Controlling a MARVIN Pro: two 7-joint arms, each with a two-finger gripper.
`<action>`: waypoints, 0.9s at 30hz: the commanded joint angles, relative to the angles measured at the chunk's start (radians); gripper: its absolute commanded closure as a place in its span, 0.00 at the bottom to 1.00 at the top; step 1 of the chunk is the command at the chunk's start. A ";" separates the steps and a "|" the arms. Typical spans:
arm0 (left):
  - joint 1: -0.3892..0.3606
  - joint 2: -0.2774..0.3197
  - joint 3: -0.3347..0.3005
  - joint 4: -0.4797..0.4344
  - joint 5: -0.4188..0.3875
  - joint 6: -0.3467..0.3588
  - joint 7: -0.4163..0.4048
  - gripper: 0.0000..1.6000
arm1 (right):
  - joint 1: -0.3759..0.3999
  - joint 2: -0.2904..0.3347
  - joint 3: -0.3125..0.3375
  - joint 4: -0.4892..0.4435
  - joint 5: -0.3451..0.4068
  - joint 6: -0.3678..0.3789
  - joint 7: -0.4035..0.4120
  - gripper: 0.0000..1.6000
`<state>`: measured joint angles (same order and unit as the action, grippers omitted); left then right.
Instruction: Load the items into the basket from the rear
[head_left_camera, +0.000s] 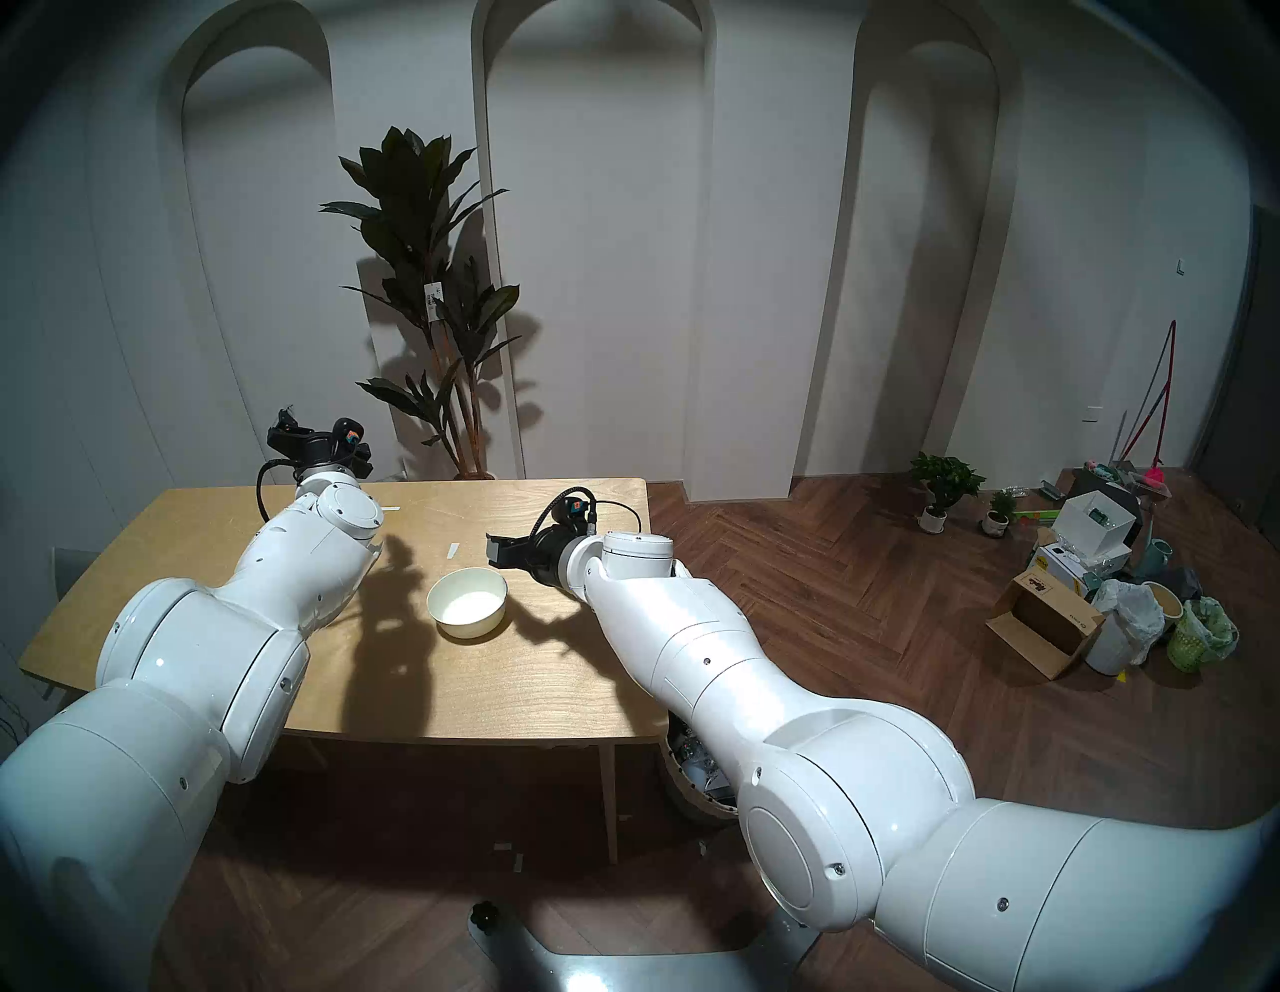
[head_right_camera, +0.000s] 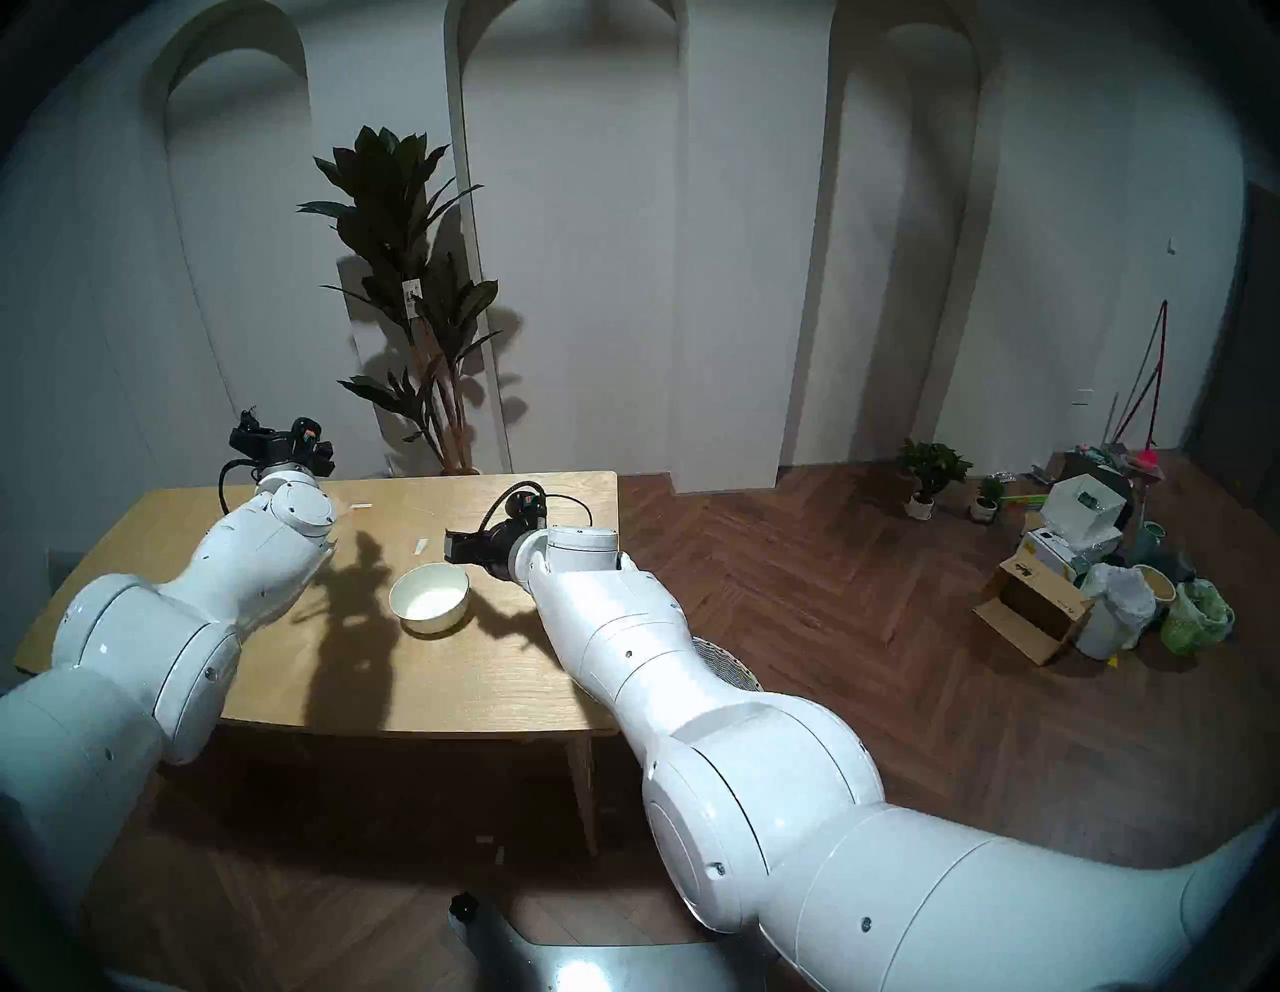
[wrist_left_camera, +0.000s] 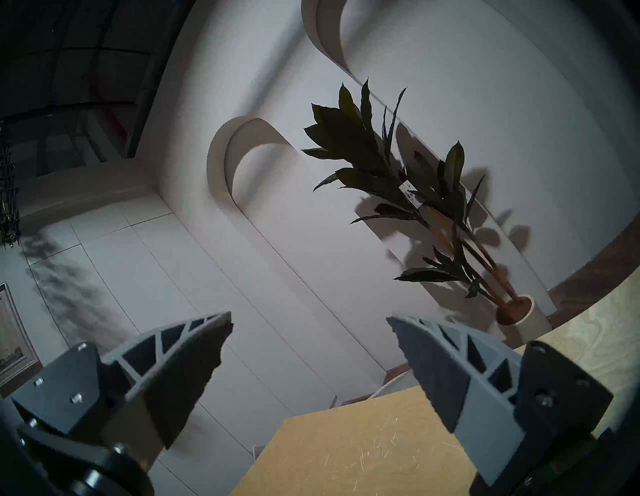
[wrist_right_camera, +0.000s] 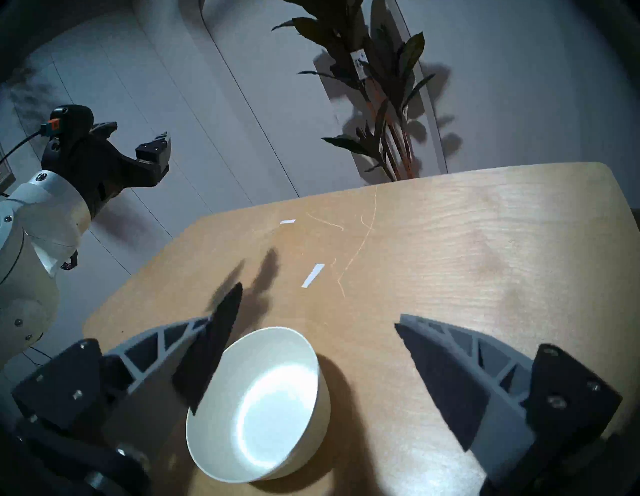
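A cream-white bowl (head_left_camera: 466, 601) (head_right_camera: 429, 598) stands upright and empty on the wooden table (head_left_camera: 208, 526). My right gripper (head_left_camera: 496, 549) (head_right_camera: 454, 544) (wrist_right_camera: 318, 304) is open and empty, hovering just behind and above the bowl (wrist_right_camera: 256, 405), whose rim lies by its left finger. My left gripper (head_left_camera: 282, 431) (wrist_left_camera: 308, 320) (wrist_right_camera: 135, 135) is open and empty, raised over the table's far left corner. The wicker basket (head_right_camera: 726, 663) (head_left_camera: 696, 796) sits on the floor by the table's right front corner, mostly hidden by my right arm. The lavender box and spray bottle are not discernible.
Two white tape strips (head_left_camera: 454, 550) (wrist_right_camera: 312, 275) lie on the table behind the bowl. A tall potted plant (head_left_camera: 429, 291) stands behind the table. Boxes, bags and a small green mesh basket (head_left_camera: 1198, 634) clutter the floor at far right.
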<state>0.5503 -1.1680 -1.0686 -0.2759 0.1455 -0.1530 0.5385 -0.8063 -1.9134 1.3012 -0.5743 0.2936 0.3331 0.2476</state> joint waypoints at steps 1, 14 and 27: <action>-0.021 0.022 -0.002 -0.017 0.000 -0.010 -0.018 0.00 | 0.023 -0.061 -0.012 -0.019 -0.001 0.050 -0.039 0.00; -0.009 0.029 0.006 -0.023 -0.001 -0.021 -0.079 0.00 | 0.042 -0.089 -0.026 -0.021 0.001 0.166 -0.141 0.00; 0.001 0.033 0.013 -0.035 -0.002 -0.034 -0.143 0.00 | 0.059 -0.094 -0.031 -0.019 0.006 0.288 -0.247 0.00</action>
<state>0.5711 -1.1417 -1.0536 -0.2879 0.1460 -0.1745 0.4136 -0.7760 -1.9849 1.2685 -0.5745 0.2988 0.5749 0.0398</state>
